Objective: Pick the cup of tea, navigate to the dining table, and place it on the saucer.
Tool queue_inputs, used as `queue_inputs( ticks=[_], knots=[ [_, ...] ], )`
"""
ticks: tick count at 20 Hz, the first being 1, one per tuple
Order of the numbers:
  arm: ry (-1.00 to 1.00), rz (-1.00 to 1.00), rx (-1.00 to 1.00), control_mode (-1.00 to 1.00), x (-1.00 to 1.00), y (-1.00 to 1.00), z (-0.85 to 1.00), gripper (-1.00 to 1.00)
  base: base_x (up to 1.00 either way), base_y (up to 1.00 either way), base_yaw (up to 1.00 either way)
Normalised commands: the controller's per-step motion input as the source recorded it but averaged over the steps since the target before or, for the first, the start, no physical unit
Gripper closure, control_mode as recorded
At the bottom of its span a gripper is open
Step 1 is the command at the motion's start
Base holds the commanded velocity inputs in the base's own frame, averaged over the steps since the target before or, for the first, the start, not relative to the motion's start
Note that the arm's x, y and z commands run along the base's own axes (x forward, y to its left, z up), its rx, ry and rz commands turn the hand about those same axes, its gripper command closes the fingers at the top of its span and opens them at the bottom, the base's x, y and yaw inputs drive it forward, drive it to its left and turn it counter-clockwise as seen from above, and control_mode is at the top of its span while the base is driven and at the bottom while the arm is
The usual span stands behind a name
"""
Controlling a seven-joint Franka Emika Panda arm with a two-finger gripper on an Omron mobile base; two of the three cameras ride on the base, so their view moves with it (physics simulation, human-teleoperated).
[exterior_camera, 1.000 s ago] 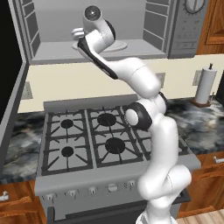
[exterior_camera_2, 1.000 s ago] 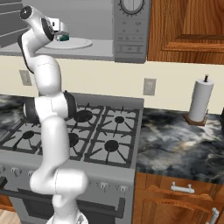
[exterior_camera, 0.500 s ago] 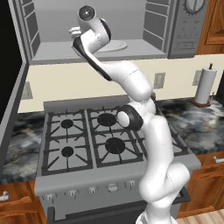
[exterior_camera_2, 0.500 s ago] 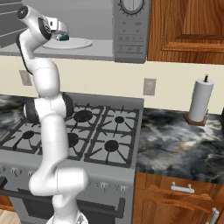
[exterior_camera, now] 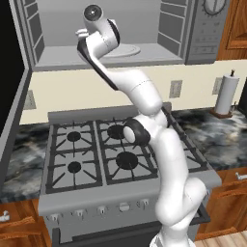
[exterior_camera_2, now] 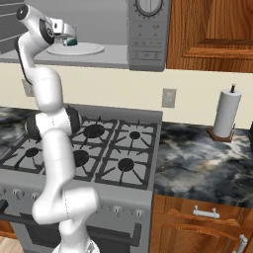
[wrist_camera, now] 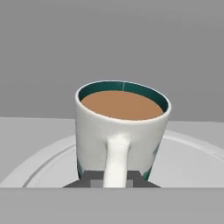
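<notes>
No readable brand or writing anywhere. Cup of tea (wrist_camera: 121, 131) stands on round turntable plate (wrist_camera: 188, 164) inside open microwave (exterior_camera_2: 118, 54) above stove (exterior_camera_2: 106, 153); brown tea near rim, handle facing camera. Gripper (wrist_camera: 114, 180) closed tight on cup handle, dark tips either side of handle base. Plate rim rings cup, grey cavity back wall beyond, open room above cup. Paper towel roll (exterior_camera_2: 226, 113) on counter right of stove.

The arm (exterior_camera: 159, 144) is glossy white, built of rounded tubular links with dark grey discs capping its joints. A black band runs along its upper link. Its pincer (wrist_camera: 114, 178) ends in small dark grey tips.
</notes>
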Motion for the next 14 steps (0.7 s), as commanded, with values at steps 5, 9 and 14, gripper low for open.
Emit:
queue_inputs(
  ticks=[5, 9, 14],
  knots=[
    [-0.02, 0.00, 0.02, -1.00, -0.51, 0.00, 0.00, 1.00, 0.00, 0.00, 0.00],
    [-0.07, 0.00, 0.03, -1.00, -1.00, 0.01, -0.05, 1.00, 0.00, 0.00, 0.00],
    [-0.10, 0.00, 0.00, -1.00, -1.00, 0.00, -0.47, 1.00, 0.00, 0.00, 0.00]
  ],
)
